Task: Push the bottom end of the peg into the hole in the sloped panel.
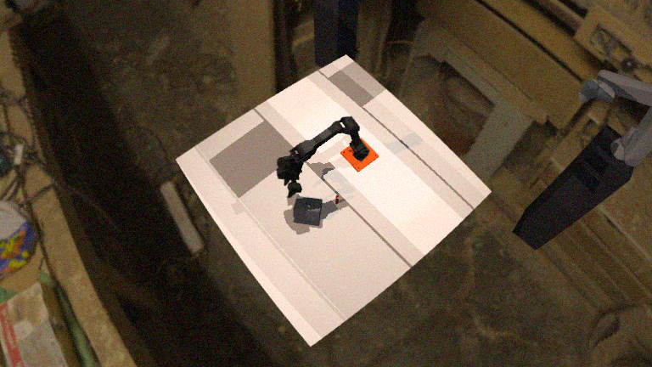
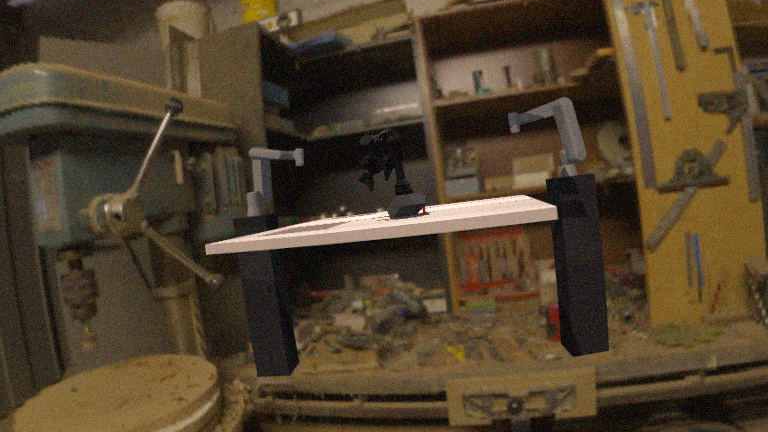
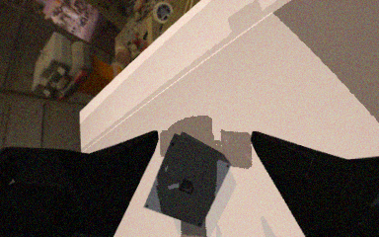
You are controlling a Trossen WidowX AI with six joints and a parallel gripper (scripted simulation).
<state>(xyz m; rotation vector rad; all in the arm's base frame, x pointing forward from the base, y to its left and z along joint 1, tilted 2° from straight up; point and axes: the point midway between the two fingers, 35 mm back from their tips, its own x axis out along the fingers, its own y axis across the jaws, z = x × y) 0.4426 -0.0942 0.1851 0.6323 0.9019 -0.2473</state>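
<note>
The pincer [image 1: 294, 189] is held spread wide and empty above the panel [image 1: 307, 211]; the peg [image 1: 337, 198] is seen at the panel's two o'clock on the desk [image 1: 385, 209].

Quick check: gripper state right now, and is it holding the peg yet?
Gripper: open wide, holding nothing. The red peg stands on the table beside the sloped panel.

arm [image 1: 321, 138]: bent at elbow, reaching toward desk's left edge | gripper [image 1: 293, 189]: pointing down, fingers spread wide, empty
</note>
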